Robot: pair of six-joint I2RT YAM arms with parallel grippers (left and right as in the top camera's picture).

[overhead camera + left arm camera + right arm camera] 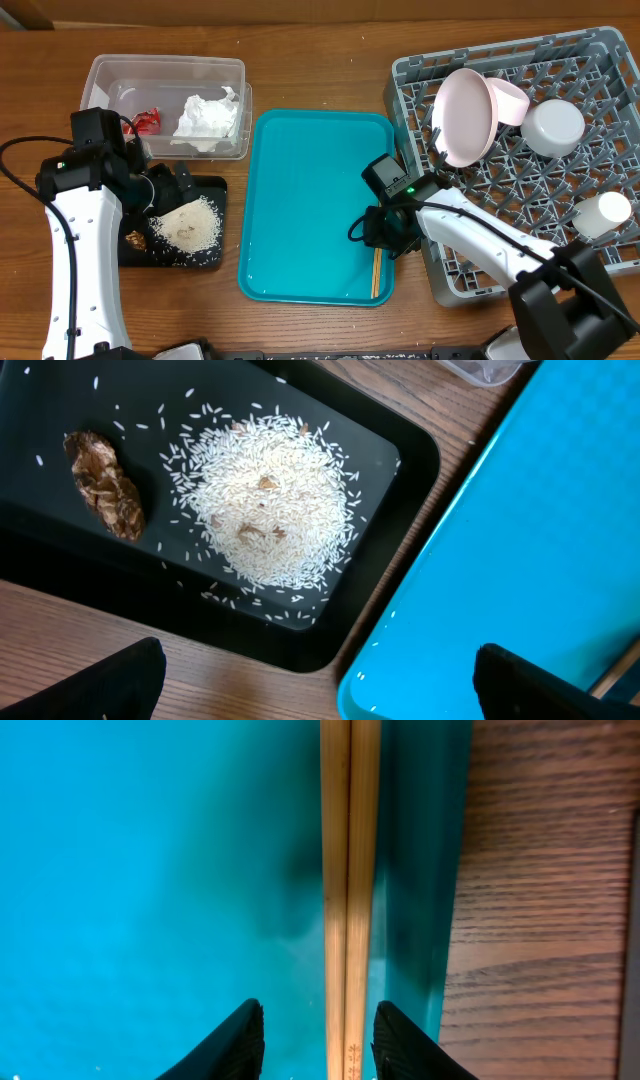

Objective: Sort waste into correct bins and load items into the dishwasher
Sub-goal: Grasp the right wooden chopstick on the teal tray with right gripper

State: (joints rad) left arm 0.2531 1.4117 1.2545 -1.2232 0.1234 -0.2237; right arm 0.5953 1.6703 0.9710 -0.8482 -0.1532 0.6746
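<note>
Two wooden chopsticks [348, 890] lie side by side along the right edge of the teal tray [150, 870]. My right gripper [318, 1020] stands open astride them, with gaps on both sides; overhead it [383, 245] hovers over the chopsticks [376, 275]. My left gripper [320, 690] is open and empty above the corner of the black tray [60, 400], which holds rice [270, 500] and a brown lump [105, 485]. The clear tub [100, 70] contains the wrapper [147, 121] and napkin [208, 118]. The grey rack [402, 75] carries plate [462, 115], pink bowl [508, 100], grey-white bowl [552, 127] and cup [603, 213].
The teal tray [310, 190] lies between the black tray [212, 190] and the rack. The right arm's base stands at the front right, its forearm crossing the rack's front-left corner. The left arm rises along the table's left edge.
</note>
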